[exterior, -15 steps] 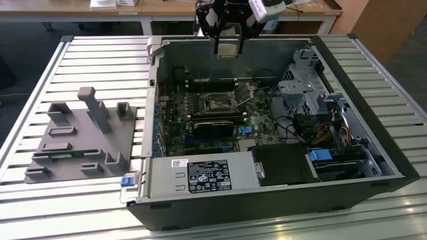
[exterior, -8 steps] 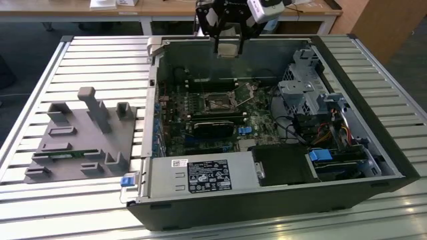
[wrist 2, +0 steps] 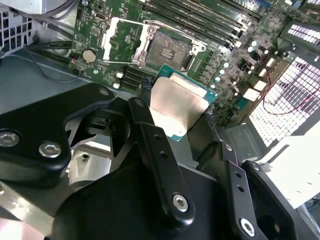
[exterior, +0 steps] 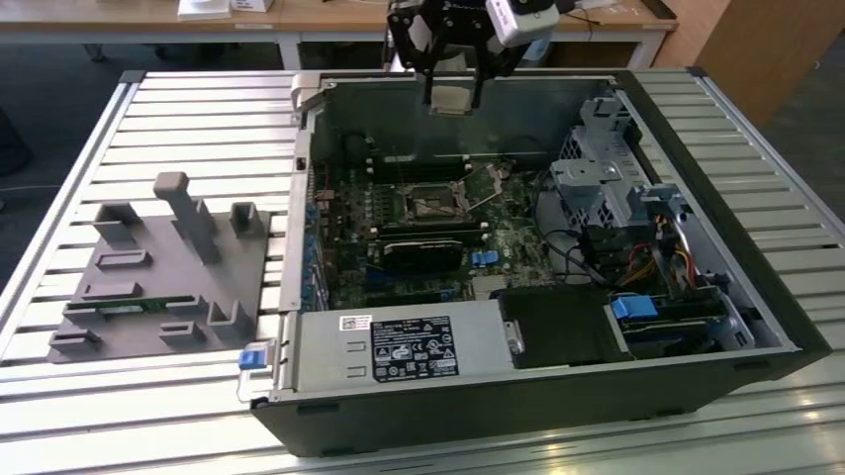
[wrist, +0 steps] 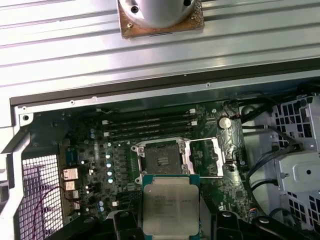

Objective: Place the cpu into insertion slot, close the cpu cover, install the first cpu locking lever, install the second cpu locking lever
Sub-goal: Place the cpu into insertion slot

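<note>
We are on the first step. Our black two-finger gripper (wrist 2: 177, 100) clamps the flat silvery-grey square cpu (wrist: 170, 210) above the dark, metal-rimmed square insertion slot (wrist: 161, 161), with the silver frame cpu cover (wrist: 206, 157) open beside that slot. Seating, we judge, needs square alignment.

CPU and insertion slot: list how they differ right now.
The cpu is clamped in the gripper, off the board; the slot sits on the board, empty. The cpu's top is silvery metal; the slot's centre is dark. Both are square and similar in footprint.
</note>
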You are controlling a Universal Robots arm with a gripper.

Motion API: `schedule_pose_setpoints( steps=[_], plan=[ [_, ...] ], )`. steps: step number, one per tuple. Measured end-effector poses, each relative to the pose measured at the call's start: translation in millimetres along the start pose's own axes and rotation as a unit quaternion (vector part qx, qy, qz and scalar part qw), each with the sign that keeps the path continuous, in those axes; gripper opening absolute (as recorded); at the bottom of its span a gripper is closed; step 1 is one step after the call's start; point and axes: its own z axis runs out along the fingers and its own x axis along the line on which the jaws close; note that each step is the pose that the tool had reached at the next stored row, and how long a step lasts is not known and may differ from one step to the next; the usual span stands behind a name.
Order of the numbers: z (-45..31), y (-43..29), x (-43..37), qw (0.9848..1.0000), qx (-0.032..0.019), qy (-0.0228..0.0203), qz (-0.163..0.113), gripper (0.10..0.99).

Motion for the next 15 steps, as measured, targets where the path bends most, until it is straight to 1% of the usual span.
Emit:
schedule_pose_setpoints(
  steps=[7, 15],
  plan=[
    [0.1, 0.0, 0.1, 0.9998, -0.0004, -0.0020, 0.022, 0.541],
    [0.2, 0.0, 0.1, 0.9988, -0.0010, -0.0044, 0.049, 0.541]
  ],
)
